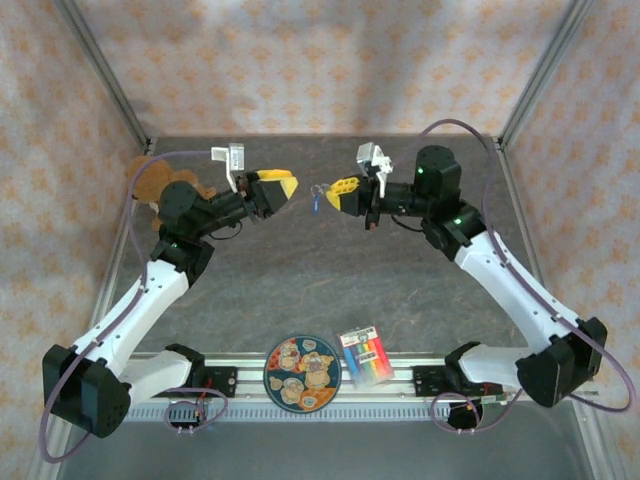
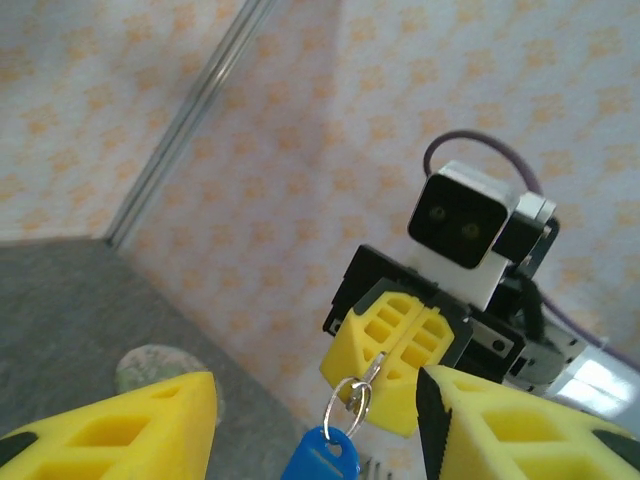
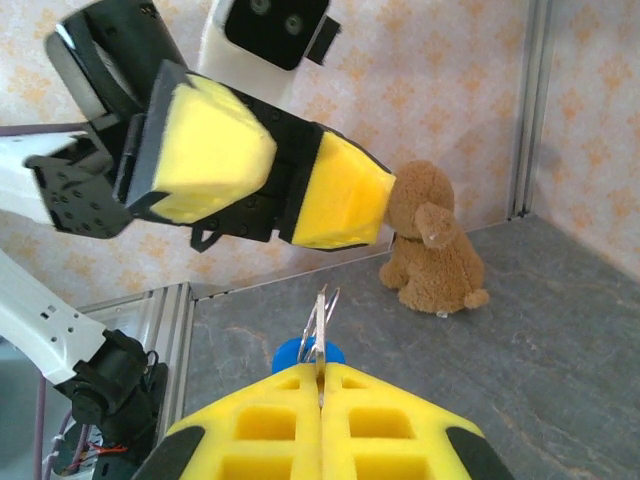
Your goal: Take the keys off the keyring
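Right gripper [image 1: 330, 190]: clamped on keyring [image 2: 352, 395], tag [image 2: 320, 455] hanging down. Left gripper [image 1: 292, 184]: jaws part-open, keyring straight ahead between them, not touching.

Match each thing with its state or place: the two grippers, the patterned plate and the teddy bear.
Things:
1. left gripper
2. right gripper
3. patterned plate
4. teddy bear

States and places:
A. shut on the keyring
B. far left corner of the table
C. open
D. near edge, beside the rainbow card

Pairs: 1-C, 2-A, 3-D, 4-B
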Action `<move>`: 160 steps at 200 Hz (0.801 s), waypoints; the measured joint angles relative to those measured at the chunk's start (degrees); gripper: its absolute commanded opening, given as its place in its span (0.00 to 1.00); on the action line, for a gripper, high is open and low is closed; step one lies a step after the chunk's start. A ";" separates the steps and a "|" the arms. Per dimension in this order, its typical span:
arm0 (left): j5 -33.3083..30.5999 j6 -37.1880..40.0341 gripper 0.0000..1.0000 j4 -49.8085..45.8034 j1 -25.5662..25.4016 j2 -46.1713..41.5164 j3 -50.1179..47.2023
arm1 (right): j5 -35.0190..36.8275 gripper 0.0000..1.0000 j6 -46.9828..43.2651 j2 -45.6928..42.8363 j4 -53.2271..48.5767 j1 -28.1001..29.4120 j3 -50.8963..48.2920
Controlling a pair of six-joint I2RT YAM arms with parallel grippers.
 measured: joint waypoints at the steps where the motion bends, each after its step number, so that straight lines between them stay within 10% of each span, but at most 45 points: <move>1: -0.13 0.37 0.55 -0.72 0.00 -0.02 0.15 | 0.00 0.00 0.09 0.11 0.00 0.00 0.04; 160: -7.30 15.19 0.55 -19.39 0.13 0.70 3.50 | 0.07 0.00 2.62 9.42 -6.93 -2.47 7.72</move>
